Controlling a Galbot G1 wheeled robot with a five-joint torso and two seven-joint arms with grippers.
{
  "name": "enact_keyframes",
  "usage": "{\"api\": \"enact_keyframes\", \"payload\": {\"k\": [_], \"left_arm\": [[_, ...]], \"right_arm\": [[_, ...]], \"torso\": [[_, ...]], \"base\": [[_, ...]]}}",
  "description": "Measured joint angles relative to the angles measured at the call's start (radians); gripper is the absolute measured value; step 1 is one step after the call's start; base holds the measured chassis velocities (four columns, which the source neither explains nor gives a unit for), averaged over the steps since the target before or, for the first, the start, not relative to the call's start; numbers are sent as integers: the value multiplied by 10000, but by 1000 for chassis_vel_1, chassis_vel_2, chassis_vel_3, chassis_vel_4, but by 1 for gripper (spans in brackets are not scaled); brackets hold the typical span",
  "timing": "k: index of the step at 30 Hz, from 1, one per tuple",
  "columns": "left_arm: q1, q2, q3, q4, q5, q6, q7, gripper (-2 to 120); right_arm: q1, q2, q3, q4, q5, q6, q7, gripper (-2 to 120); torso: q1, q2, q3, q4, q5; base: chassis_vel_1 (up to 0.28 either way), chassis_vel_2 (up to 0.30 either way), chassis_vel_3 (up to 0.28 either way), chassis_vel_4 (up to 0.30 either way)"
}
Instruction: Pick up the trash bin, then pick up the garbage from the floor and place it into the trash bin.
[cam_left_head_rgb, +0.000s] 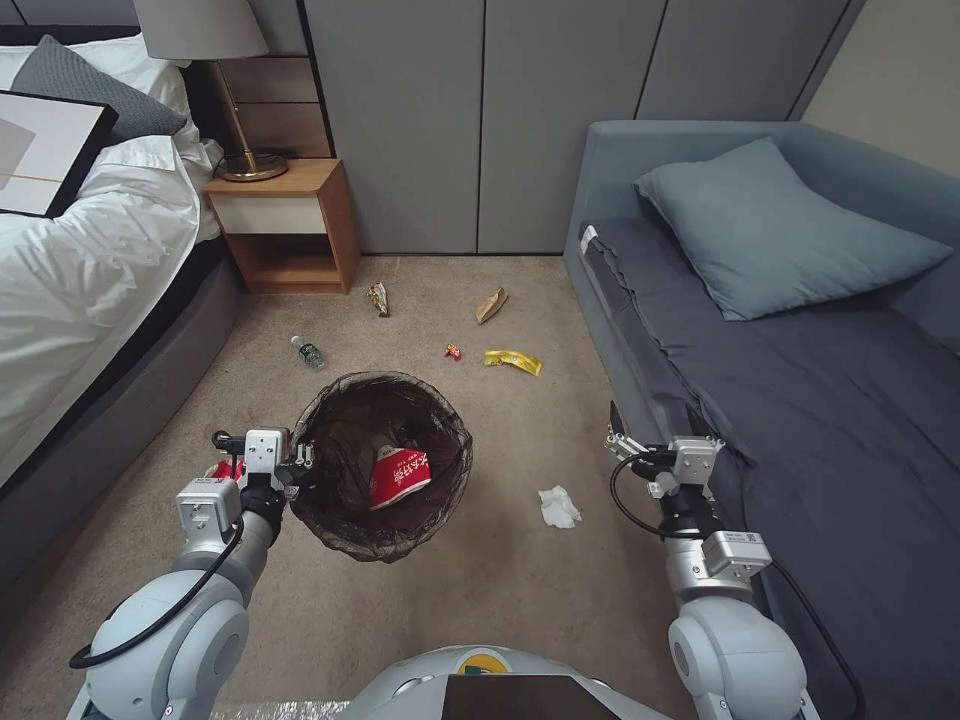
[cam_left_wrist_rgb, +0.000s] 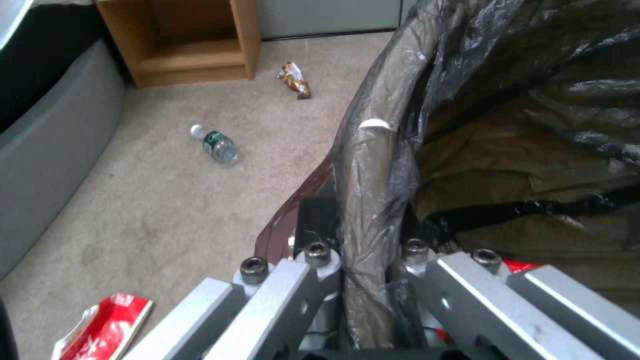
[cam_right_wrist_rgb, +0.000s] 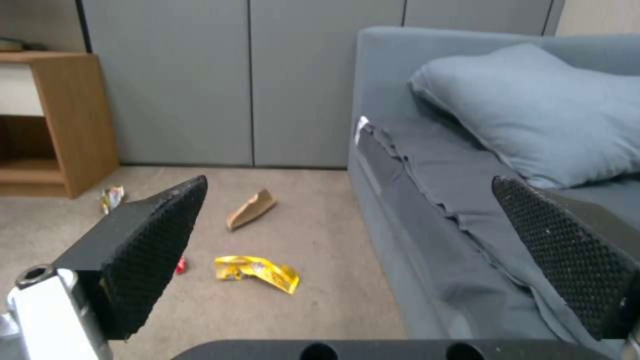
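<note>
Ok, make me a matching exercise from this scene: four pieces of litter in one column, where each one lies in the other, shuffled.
Things:
1. red-and-white packet
2. white tissue
3. plastic bottle
4. brown paper scrap

Places:
A. on the carpet between the bed and the trash bin
B. inside the trash bin
C. on the carpet near the sofa's far end
D. on the carpet between the trash bin and the right gripper

Pairs: 1-B, 2-D, 3-A, 4-C

Dark brown bag (cam_left_head_rgb: 340, 420); red-and-white packet (cam_left_head_rgb: 400, 478); yellow wrapper (cam_left_head_rgb: 513, 361); white tissue (cam_left_head_rgb: 558, 506); bottle label (cam_left_head_rgb: 312, 354) seemingly green.
</note>
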Motion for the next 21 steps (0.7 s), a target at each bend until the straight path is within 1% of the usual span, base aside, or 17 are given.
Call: {"api": "enact_keyframes", "payload": {"k": [3,5,6,7,9,10,13,14,17,21], "left_arm": [[38,9,-19,-20,-10,0,1,2],[109,48,-40,-28,-28,0,-4,2],[109,48,-40,-28,-28,0,-4,2],[126,68,-41,-28,-33,0,-5,2],[202,131,-54,-29,-70,6,-28,2],[202,131,-54,-29,-70,6,-28,2],[395,151,-114,-28,-102,31,-76,2],[395,151,-114,-28,-102,31,-76,2],[569,125,-113,-29,-108,46,-85,2],[633,111,-84,-29,-106,54,-91,2]], "right_arm": [[35,-28,57,-16,70,-210,-46,100],[157,-165,213,-52,372,-721,-303,100],[157,-165,213,-52,372,-721,-303,100],[221,-250,252,-77,509,-918,-388,100],[477,-613,279,-294,1062,-1592,-525,100],[477,-613,279,-294,1062,-1592,-525,100],[879,-1266,211,-818,2103,-2471,-554,100],[879,-1266,211,-818,2103,-2471,-554,100],[1198,-1729,161,-1496,3074,-2979,-538,100],[1418,-1943,56,-1966,3427,-3127,-536,100]], "torso": [[0,0,0,-1,0],[-1,0,-3,-1,0],[-1,0,-3,-1,0],[-1,0,-3,0,0],[-2,1,-3,1,0],[-2,1,-3,1,0],[-1,0,-3,2,1],[-1,0,-3,2,1],[-1,1,-3,1,2],[-1,0,-2,-2,1]], "base": [[-63,24,31,-32],[0,0,0,0],[0,0,0,0],[0,0,0,0],[0,0,0,0],[0,0,0,0],[0,0,0,0],[0,0,0,0],[0,0,0,0],[0,0,0,0]]}}
